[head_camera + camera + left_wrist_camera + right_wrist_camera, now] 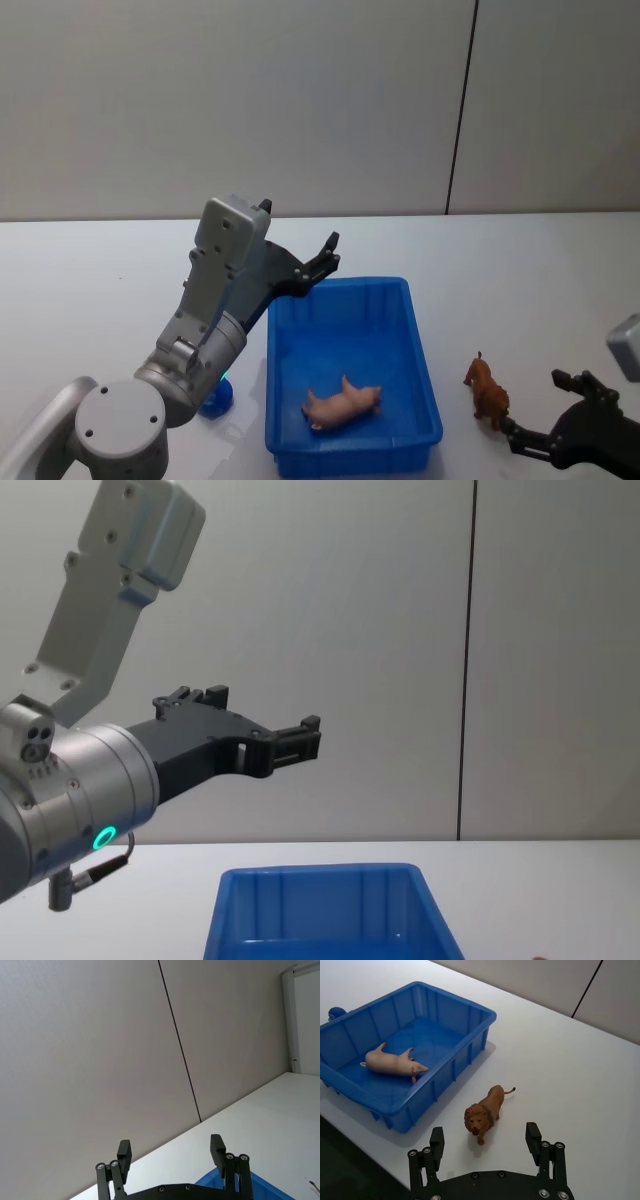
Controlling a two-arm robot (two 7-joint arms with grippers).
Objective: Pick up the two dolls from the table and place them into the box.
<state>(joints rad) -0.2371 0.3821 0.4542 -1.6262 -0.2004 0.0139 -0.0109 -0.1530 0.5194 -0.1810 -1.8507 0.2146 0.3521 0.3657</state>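
The right tool (pixel 485 1132) is wide open, and the brown lion doll (pixel 485 1110) stands on the white surface (pixel 560 1060) just in front of it, head toward the tool, tail pointing away. To that tool's left, the pink pig doll (pixel 392 1063) lies on its side across the blue box (pixel 462 1057). The left tool (pixel 170 1142) is open too, high above the box's far end.

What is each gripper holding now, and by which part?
Nothing. The left gripper, jaws open, is empty, raised near the box. The right gripper, jaws open, is near the lion doll on the table, not touching it.
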